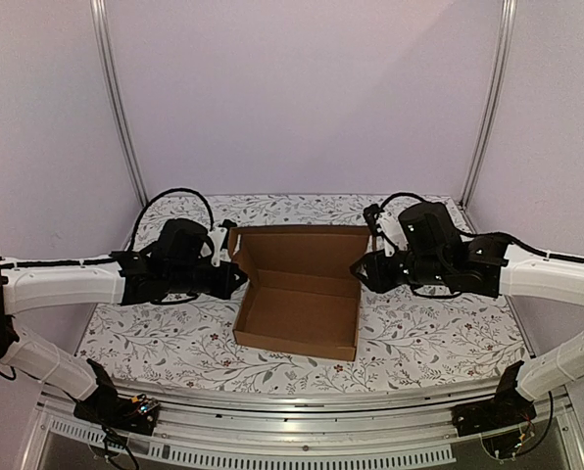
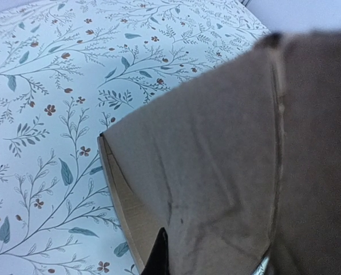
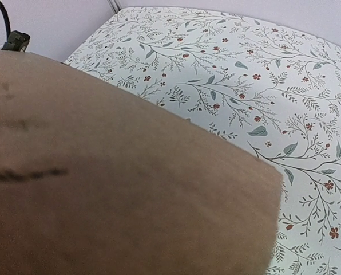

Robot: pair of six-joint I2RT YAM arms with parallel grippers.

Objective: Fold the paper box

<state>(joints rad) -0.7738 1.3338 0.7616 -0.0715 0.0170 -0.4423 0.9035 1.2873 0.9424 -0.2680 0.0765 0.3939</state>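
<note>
Box [image 1: 300, 294] sits mid-frame on table [image 1: 419, 338], tray walls up, lid [image 1: 307, 245] upright at back, not yet folded down; left jaws closed tight by frame-left wall, can't tell right jaws' width.

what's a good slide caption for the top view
Partly folded paper box on a floral tablecloth, left gripper and right gripper at its side walls

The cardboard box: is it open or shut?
Open. The paper box shows its bare inside from above, with the lid standing up at the back.
</note>
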